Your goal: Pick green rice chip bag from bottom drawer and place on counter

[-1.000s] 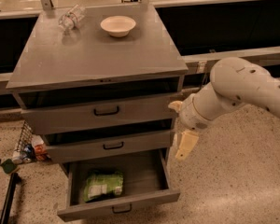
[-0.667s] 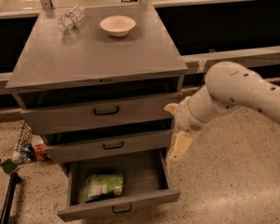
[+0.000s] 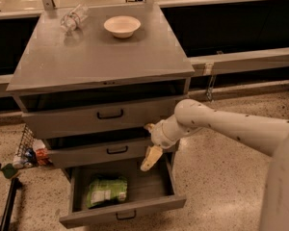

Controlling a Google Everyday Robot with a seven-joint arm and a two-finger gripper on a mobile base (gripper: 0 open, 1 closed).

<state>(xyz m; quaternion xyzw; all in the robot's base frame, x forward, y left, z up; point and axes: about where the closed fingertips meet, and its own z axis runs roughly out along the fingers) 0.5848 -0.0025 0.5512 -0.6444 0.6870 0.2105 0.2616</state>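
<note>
The green rice chip bag point(image 3: 105, 191) lies flat in the left half of the open bottom drawer point(image 3: 149, 186), its white label facing up. My gripper point(image 3: 149, 143) hangs over the drawer's right half, in front of the middle drawer and to the upper right of the bag, not touching it. Its two pale fingers are spread apart, with one fingertip point(image 3: 151, 159) pointing down into the drawer, and it holds nothing. The grey counter point(image 3: 96, 57) tops the cabinet above.
A white bowl point(image 3: 122, 26) and a clear plastic bottle point(image 3: 73, 18) sit at the back of the counter. The top drawer point(image 3: 111, 114) and middle drawer point(image 3: 111, 149) are closed. A wire basket with clutter point(image 3: 26, 153) stands on the floor at the left.
My arm has swung left and down, bringing the gripper from beside the cabinet's right edge to over the open bottom drawer. The bag has not moved.
</note>
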